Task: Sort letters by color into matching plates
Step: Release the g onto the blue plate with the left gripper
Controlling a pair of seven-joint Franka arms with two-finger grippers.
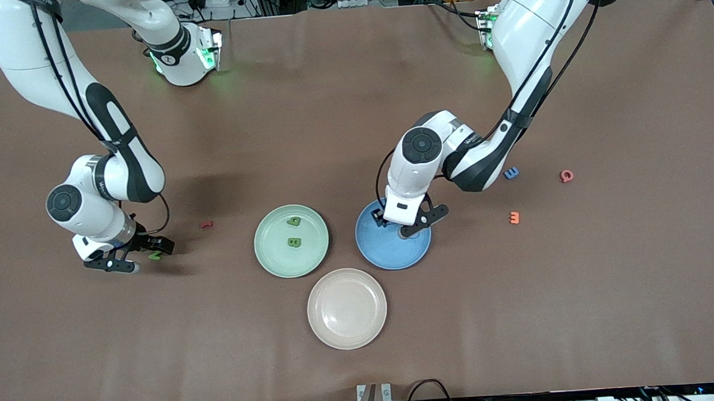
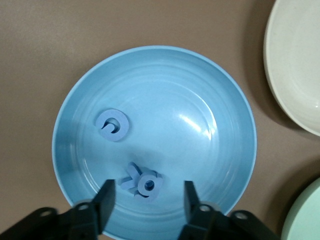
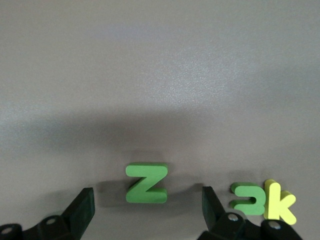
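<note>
The empty beige round matte plate (image 1: 347, 308) sits nearest the table's front edge; my left gripper (image 2: 146, 200), fingers released, hovers over the blue round plate (image 2: 210, 150) holding small blue toy letters (image 2: 141, 182), while my right gripper (image 3: 147, 207) stands spread around the green toy letter Z (image 3: 146, 183) near the table's right-arm end, which I judge must be clenched next.

The left gripper (image 2: 147, 200) hangs over the blue plate (image 2: 220, 105), its two black fingers (image 2: 105, 200) spread apart with nothing between them. In the plate lie blue letters: one curled letter (image 2: 113, 125) apart near the middle, and a small heap of letters (image 2: 142, 183) just under the gap between the fingers. The beige plate (image 2: 295, 65) and the green plate (image 2: 306, 217) show partly at the picture's edge, on the brown table (image 2: 45, 45).
</note>
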